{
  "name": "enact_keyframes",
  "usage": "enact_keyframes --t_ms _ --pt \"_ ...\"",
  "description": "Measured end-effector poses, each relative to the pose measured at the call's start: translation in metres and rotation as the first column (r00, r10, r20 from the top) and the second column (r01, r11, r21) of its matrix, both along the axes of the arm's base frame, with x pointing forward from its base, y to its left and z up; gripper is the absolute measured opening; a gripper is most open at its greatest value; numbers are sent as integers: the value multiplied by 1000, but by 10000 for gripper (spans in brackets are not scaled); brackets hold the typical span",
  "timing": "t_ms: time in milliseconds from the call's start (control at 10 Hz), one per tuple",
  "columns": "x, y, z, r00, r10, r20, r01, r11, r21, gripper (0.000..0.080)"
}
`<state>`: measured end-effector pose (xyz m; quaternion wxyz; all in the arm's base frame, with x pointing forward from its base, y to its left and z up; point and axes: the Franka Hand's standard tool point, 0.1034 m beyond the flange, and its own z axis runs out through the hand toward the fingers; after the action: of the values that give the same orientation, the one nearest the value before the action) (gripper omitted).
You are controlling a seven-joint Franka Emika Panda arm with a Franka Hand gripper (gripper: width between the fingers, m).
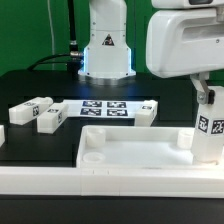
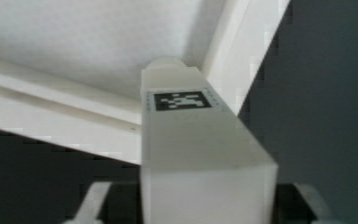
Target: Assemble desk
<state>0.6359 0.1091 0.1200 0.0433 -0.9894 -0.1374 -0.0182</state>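
The desk slab (image 1: 135, 152) lies at the front of the table with its raised rim up. It also shows in the wrist view (image 2: 87, 50). One white leg (image 1: 208, 130) with a black-and-white tag stands upright, slightly tilted, at the slab's corner on the exterior view's right. My gripper (image 1: 205, 92) is above it, shut on the leg's upper end. In the wrist view the leg (image 2: 202, 150) runs between my fingers (image 2: 101, 200), and the gripper (image 2: 202, 205) straddles it. Three more legs (image 1: 30, 110) (image 1: 50, 121) (image 1: 146, 109) lie on the table behind the slab.
The marker board (image 1: 104, 108) lies flat behind the slab, in front of the robot base (image 1: 106, 50). A long white rail (image 1: 100, 182) runs along the front edge. Another white piece (image 1: 2, 134) shows at the exterior view's left edge.
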Motion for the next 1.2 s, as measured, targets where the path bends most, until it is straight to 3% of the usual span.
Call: enact_keyframes --t_ms 400,600,800,1200 --pt "1 -7 -1 957 -289 -36 290 957 27 300" --pt "1 -8 -1 884 -464 -60 466 884 28 300" --pt "1 -8 -2 740 -667 -86 671 742 17 300" --pt "0 -9 -2 520 -845 -122 851 524 -1 300"
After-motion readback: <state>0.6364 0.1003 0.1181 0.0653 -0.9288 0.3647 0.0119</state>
